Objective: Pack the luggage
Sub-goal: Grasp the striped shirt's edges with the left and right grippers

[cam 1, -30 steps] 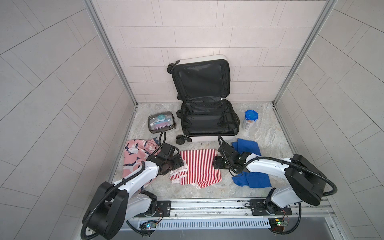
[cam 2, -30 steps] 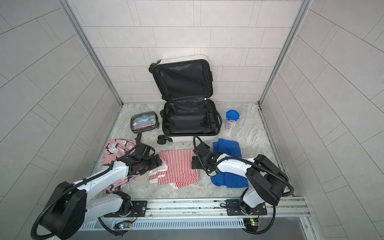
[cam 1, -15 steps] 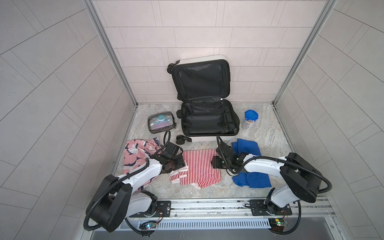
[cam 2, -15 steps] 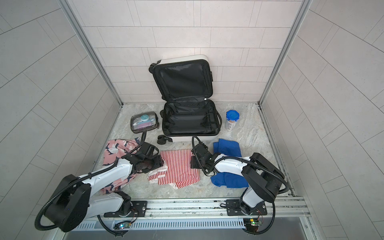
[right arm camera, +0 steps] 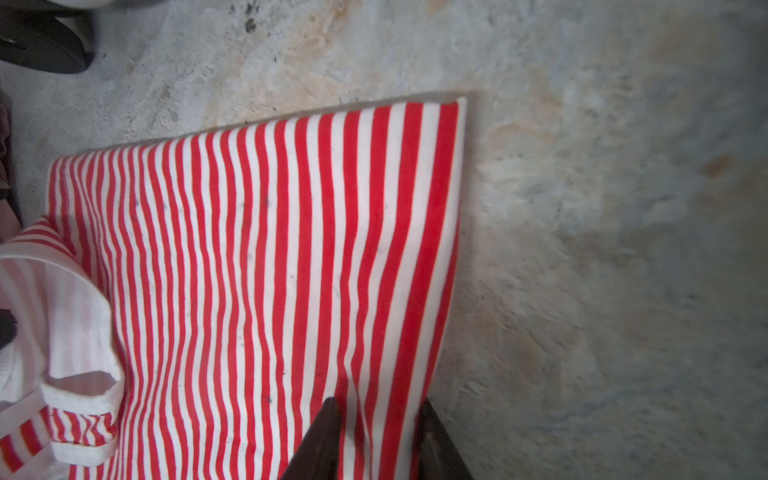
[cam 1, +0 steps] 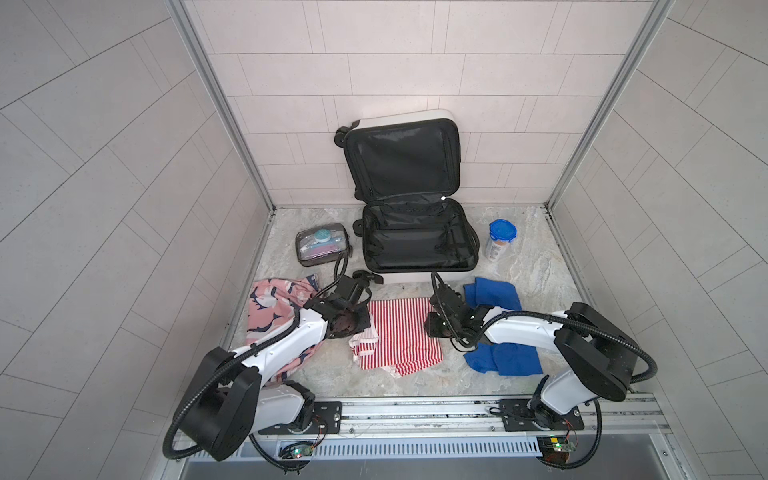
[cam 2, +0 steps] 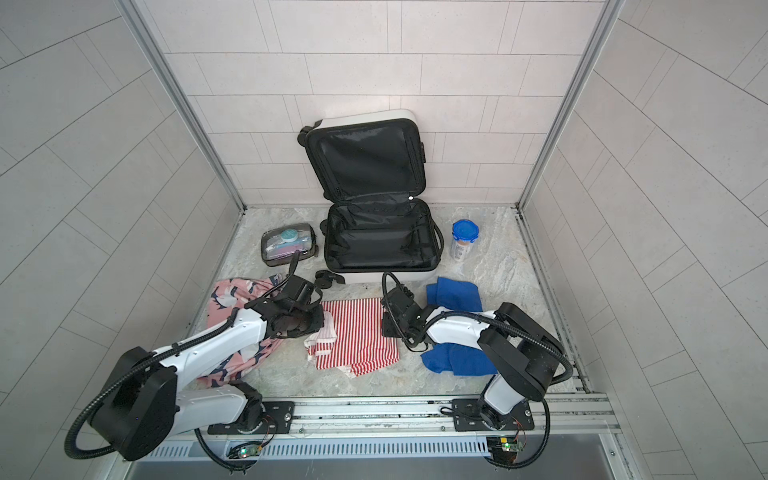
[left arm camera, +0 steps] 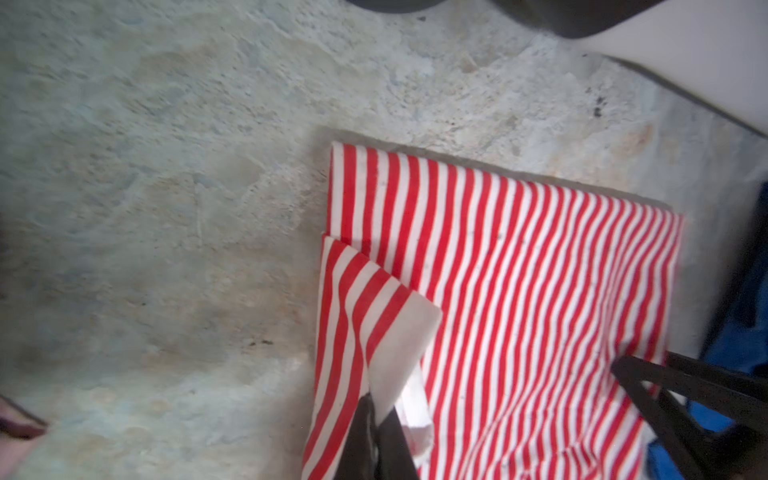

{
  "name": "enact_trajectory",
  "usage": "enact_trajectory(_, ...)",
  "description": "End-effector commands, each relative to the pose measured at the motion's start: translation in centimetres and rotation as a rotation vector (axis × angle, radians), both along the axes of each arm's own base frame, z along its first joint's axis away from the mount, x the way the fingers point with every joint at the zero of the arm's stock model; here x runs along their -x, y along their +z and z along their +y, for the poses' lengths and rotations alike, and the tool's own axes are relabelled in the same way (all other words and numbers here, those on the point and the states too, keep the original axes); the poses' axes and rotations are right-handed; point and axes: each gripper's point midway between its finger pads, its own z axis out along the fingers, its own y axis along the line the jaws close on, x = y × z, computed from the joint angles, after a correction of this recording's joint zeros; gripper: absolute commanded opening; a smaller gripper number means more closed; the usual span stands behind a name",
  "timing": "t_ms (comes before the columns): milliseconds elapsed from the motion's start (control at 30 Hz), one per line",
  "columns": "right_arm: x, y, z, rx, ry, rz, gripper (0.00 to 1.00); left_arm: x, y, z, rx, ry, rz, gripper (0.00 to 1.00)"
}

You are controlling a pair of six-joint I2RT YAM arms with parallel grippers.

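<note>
Luggage (cam 1: 409, 277), a small white hard-shell suitcase with black lining, lies open at the middle of the far edge of the grey marbled worktop (cam 1: 540, 270) in both top views. Its base shell lies flat with the mouth facing up. Its black-lined lid (cam 1: 401, 162) stands upright against the tiled back wall. The long axis runs along the far edge, with the black wheels at the left end and the black handle at the right end.

A clear black-trimmed pouch (cam 1: 322, 249) sits just beside the left end, and a blue-lidded clear jar (cam 1: 500, 241) stands near the right end. Toward the near edge, a red-and-white striped cloth (cam 1: 395, 332) lies folded flat. It sits between a pink patterned cloth (cam 1: 272, 301) by the left edge and a crumpled blue cloth (cam 1: 494, 295) on the right.

The left gripper (left arm camera: 376, 415) is closed, its 2 black fingers pinching a white-hemmed flap on the left side of the striped cloth. The right gripper (right arm camera: 378, 415) sits astride the cloth's right edge, 1 finger over the stripes and 1 at the hem. Fabric fills the gap between them, and I cannot tell whether it is clamped. Both grippers are low over the cloth, apart from the luggage.
</note>
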Motion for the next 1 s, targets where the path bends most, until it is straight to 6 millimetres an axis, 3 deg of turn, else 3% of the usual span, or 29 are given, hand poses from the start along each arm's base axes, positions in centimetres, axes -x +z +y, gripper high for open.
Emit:
enact_trajectory(0,0.4,-0.7,-0.2,0.024,-0.002,0.025,0.3,-0.2,2.0,-1.6,0.065,-0.025,-0.006,0.03)
enact_trajectory(167,0.3,-0.6,-0.1,0.022,-0.002,0.023,0.29,-0.3,3.3,-3.6,0.112,-0.059,-0.004,0.03)
enact_trajectory(533,0.2,-0.4,0.0,0.023,0.003,0.019,0.28,-0.3,1.9,-8.7,0.173,-0.109,0.034,0.03)
enact_trajectory(800,0.3,-0.3,-0.1,0.028,0.007,0.019,0.28,-1.0,3.9,-13.5,0.249,-0.183,-0.003,0.03)
enact_trajectory(900,0.3,-0.2,-0.2,0.026,0.004,0.016,0.29,-1.1,3.0,-14.5,0.264,-0.19,0.013,0.04)
enact_trajectory(967,0.3,-0.2,-0.4,0.027,-0.001,0.016,0.32,-1.0,1.9,-14.7,0.256,-0.192,0.036,0.11)
